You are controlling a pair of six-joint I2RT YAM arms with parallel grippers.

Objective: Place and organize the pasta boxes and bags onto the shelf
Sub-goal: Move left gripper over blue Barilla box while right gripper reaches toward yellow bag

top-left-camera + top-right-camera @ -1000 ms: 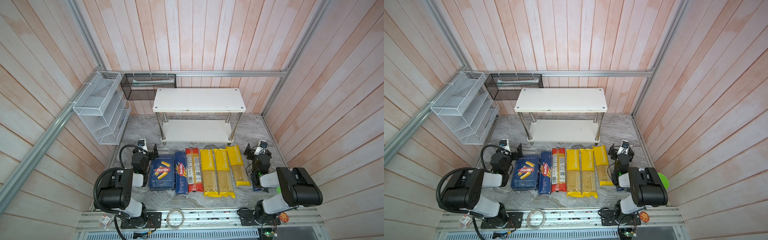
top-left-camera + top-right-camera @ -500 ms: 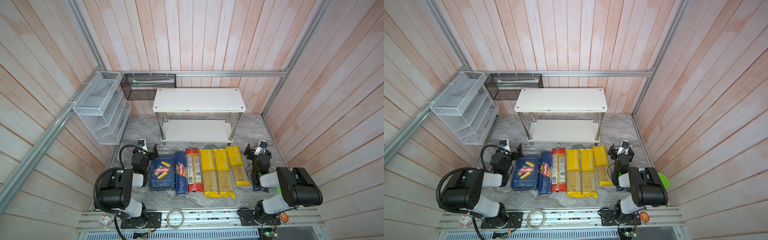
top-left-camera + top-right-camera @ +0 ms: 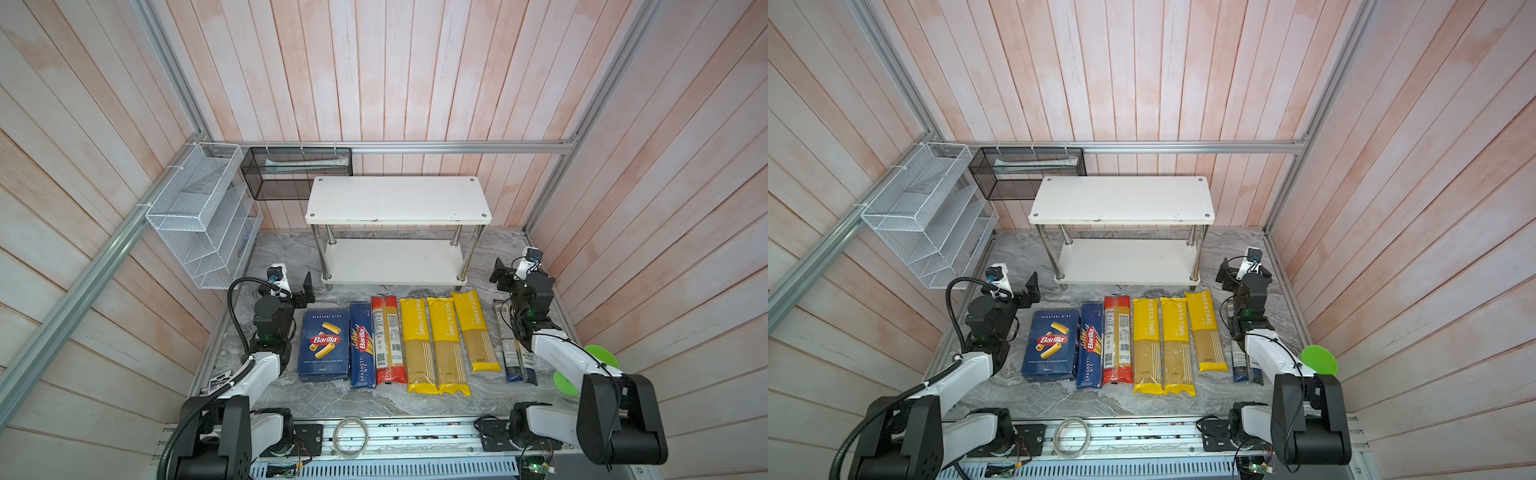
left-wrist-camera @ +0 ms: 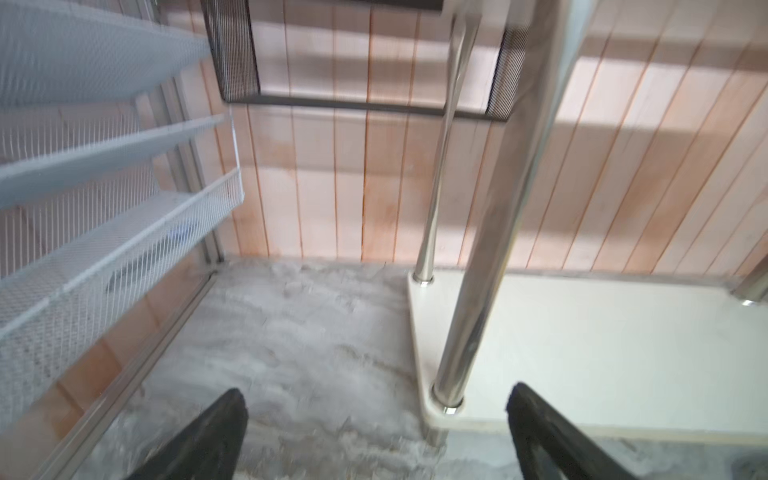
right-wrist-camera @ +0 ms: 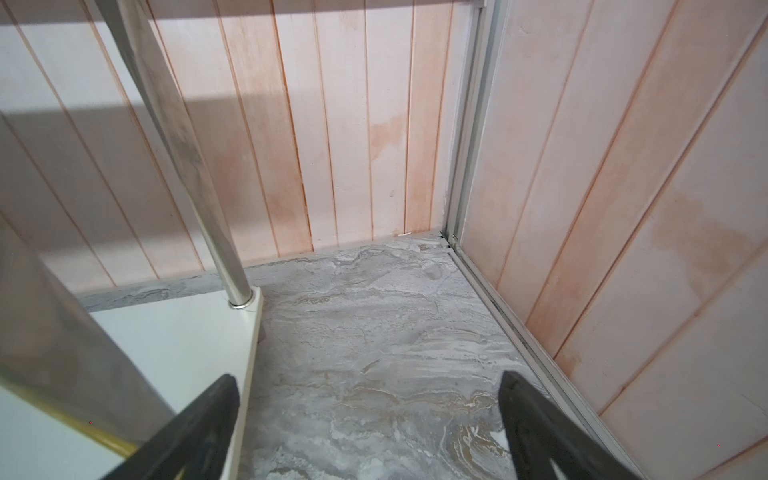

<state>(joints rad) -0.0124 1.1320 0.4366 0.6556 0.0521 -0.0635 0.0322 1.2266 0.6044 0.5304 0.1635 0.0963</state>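
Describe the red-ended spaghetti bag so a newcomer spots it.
Start at the white two-tier shelf; pasta packs lie in a row before it. Third from the left, between the narrow blue Barilla box and a yellow bag, is the red-ended bag: the only pack with red ends.

Soft, even light is falling from overhead, making both top views bright and sharp, though the pale pink plank walls point(image 3: 395, 70) are bowing near the edges. In the wrist views the white two-tier shelf with chrome legs point(image 4: 623, 345) is throwing broad shadows on the wall, and its nearest leg point(image 4: 478, 270) is blurring.
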